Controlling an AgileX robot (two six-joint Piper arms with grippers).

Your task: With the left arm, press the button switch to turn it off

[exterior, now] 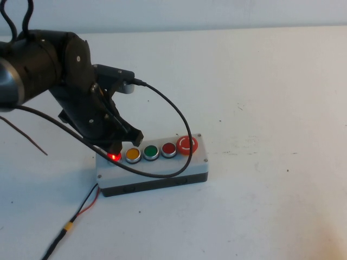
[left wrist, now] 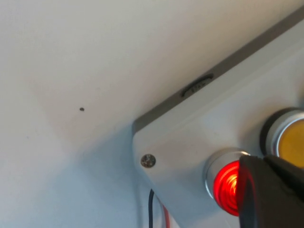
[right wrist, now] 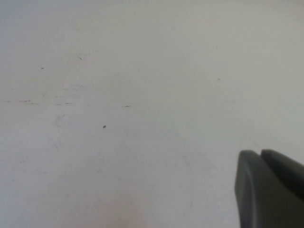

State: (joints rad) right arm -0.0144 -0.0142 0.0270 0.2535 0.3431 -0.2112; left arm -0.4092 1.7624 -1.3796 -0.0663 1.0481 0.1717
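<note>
Glowing button switch [left wrist: 226, 187] half hidden behind left claw [left wrist: 266, 190]; right claw [right wrist: 270, 190] edge-cropped.

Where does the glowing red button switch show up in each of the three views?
High view: the button switch glows at the left end of the grey button box, under the left gripper.
Left wrist view: the switch is low and right of centre, partly hidden by a black finger.
Right wrist view: not in it; only bare table and the right gripper.
Shared landmark: the yellow button beside it.
</note>
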